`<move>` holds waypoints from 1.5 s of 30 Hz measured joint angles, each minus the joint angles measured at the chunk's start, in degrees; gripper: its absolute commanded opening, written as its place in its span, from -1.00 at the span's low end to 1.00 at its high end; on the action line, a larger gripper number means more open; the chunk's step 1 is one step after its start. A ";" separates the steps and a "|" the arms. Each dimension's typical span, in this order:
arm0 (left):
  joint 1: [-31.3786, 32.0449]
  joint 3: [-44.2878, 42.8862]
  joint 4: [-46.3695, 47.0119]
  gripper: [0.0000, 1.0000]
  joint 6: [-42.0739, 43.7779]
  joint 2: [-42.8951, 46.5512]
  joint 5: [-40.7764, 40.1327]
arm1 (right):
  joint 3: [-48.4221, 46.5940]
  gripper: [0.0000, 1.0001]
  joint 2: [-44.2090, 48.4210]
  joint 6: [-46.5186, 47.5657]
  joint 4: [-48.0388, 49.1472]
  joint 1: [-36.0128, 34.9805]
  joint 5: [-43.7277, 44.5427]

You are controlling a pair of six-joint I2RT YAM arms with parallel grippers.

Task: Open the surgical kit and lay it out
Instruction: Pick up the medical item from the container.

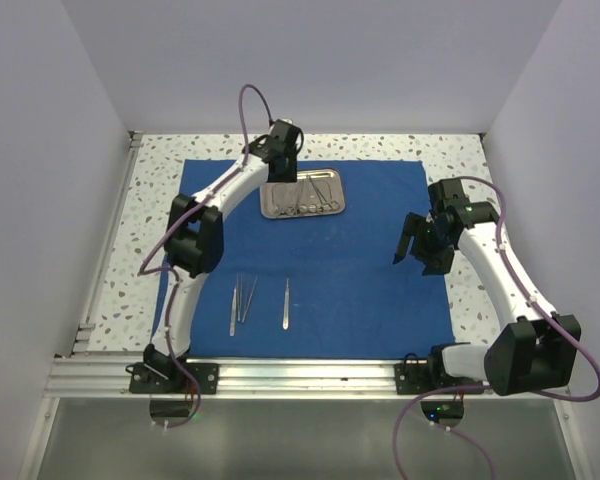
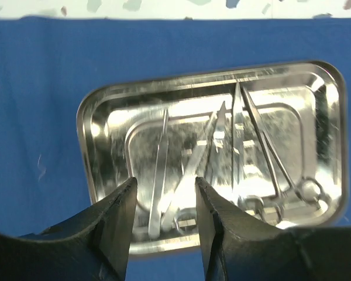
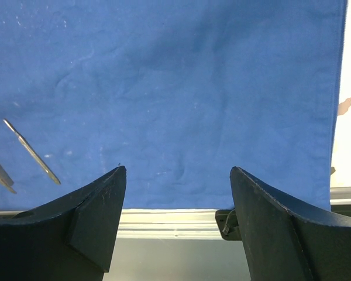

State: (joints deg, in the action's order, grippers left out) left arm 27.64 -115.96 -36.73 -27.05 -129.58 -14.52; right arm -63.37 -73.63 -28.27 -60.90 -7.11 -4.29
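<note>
Steel instruments [image 2: 240, 134], slim, stiff and likely slippery, are being hovered over in the tray [image 1: 341, 196] by the left gripper [image 2: 165, 184], jaws apart; a mid-shaft hold is being favoured. Right of the tray, the right gripper [image 3: 178, 172] is being held wide open over the cloth [image 1: 360, 260].

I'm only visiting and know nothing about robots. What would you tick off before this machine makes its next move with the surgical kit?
1. Royal-blue cloth wrap spread flat: ok.
2. Small shiny steel tray sitting level on the cloth: ok.
3. Slim steel instruments all out of the tray: not ok, several lie inside.
4. Laid-out instruments each lying apart on the cloth: cannot tell, two look very close.
5. Left gripper above the tray, jaws apart: ok.
6. Right gripper open, empty, over bare cloth: ok.
</note>
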 measured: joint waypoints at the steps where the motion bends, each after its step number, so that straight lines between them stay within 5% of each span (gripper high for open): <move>1: -0.39 -2.75 -0.02 -0.04 1.36 -3.02 -0.07 | -0.20 0.51 0.00 -0.11 -0.07 0.00 0.28; 17: -2.19 -14.99 3.41 0.01 7.37 -17.88 0.37 | -0.42 0.51 -1.03 -2.19 0.63 0.04 2.12; 45: -6.12 -11.45 6.27 -1.00 10.21 -16.70 2.58 | -1.75 0.51 -7.10 -3.89 4.09 0.04 1.62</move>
State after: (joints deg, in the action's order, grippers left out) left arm 21.52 -127.42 -30.46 -16.84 -146.28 -11.94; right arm -65.12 -80.73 -32.16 -56.82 -7.07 -2.68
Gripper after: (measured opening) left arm 0.013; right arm 0.755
